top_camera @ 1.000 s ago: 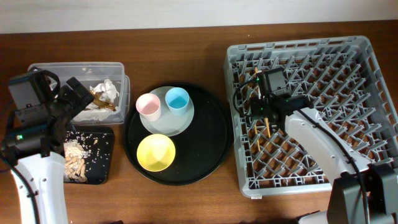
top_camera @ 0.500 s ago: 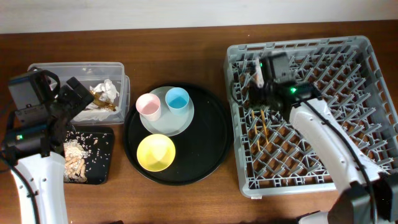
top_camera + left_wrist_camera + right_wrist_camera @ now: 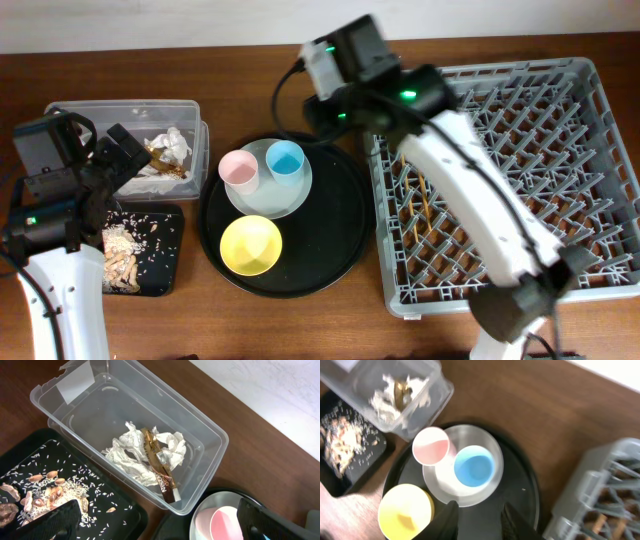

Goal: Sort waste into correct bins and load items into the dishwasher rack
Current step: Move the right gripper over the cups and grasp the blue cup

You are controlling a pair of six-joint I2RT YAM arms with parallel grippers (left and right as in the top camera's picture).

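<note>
Above the round tray (image 3: pixel 517 485), the right hand (image 3: pixel 479 510) hung part-spread and empty, seemingly set to pinch the blue cup (image 3: pixel 474 466) for the rack (image 3: pixel 592 480).

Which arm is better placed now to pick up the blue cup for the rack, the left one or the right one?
Probably right. The right claw hangs open near the blue cup, and the dishwasher rack is on its side. The left claw hangs over the clear box, farther away.
</note>
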